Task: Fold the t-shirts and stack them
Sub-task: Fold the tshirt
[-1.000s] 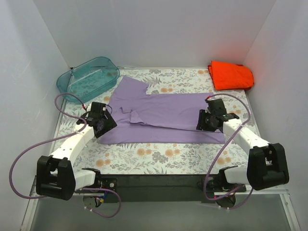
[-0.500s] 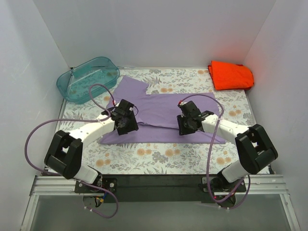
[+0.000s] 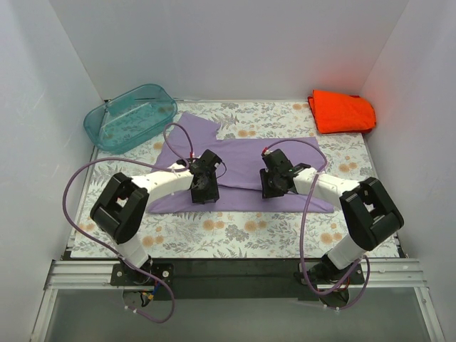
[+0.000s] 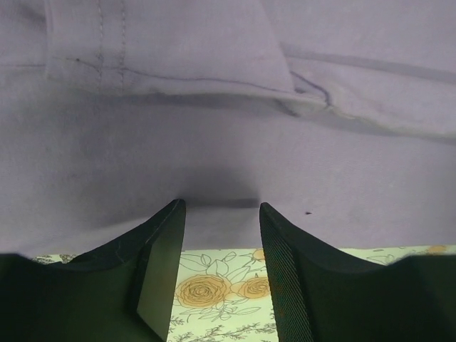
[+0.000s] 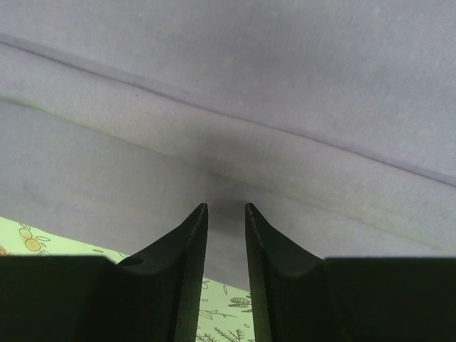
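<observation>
Far left at the back of your flowery-print tabletop (image 3: 235, 231) sits the translucent teal plastic tub (image 3: 130, 116), just clear of the shirt's sleeve.

Next over, your left gripper (image 3: 204, 192) is down on the near-left part of the lavender-purple short-sleeved cloth t-shirt (image 3: 242, 158). That shirt is spread flat across the middle of the table, with one sleeve pointing up toward the tub. From the left wrist camera, the two black fingers (image 4: 160, 246) stand clearly apart. Their tips sit right at the shirt's near edge, with purple cloth and a strip of flower print showing in the gap. A folded-over hemmed flap lies just beyond them.

Your right gripper (image 3: 271, 187) is down on the same shirt, right of centre and near a long crease. Its fingers (image 5: 187, 246) are much closer together, with only a narrow slot between them and the tips against the cloth. You can't tell from here if any fabric is actually caught in that slot.

Far right, in the back corner, the bright orange-red cloth t-shirt (image 3: 342, 111) is bunched into a folded pile, well apart from both arms.
</observation>
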You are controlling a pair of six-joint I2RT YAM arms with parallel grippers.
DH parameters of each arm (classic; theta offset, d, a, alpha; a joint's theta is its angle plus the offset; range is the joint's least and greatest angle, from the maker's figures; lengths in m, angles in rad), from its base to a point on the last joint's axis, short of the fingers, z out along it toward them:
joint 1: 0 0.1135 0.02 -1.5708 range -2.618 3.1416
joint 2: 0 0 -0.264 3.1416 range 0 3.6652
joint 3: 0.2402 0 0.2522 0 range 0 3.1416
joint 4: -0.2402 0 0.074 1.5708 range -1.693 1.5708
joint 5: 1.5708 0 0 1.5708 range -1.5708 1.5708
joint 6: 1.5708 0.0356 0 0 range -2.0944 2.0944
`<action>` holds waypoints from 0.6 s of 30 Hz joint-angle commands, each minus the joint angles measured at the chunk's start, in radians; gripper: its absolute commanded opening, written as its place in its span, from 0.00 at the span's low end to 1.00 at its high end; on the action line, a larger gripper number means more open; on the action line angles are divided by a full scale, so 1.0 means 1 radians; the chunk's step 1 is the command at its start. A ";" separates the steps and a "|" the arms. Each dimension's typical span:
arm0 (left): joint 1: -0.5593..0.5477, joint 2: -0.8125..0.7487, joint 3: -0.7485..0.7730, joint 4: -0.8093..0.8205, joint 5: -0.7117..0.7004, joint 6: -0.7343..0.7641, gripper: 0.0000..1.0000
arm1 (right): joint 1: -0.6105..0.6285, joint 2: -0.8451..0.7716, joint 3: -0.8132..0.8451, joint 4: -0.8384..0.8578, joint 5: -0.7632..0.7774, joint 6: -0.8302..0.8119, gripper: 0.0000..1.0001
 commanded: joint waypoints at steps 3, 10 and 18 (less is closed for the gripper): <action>-0.014 0.008 0.012 -0.053 0.001 -0.008 0.44 | 0.002 0.020 0.050 0.032 0.038 0.018 0.34; -0.025 0.011 -0.015 -0.071 0.000 -0.007 0.43 | 0.002 0.048 0.064 0.032 0.081 0.009 0.34; -0.031 -0.003 -0.030 -0.086 -0.008 -0.001 0.43 | 0.001 0.086 0.119 0.031 0.139 -0.031 0.35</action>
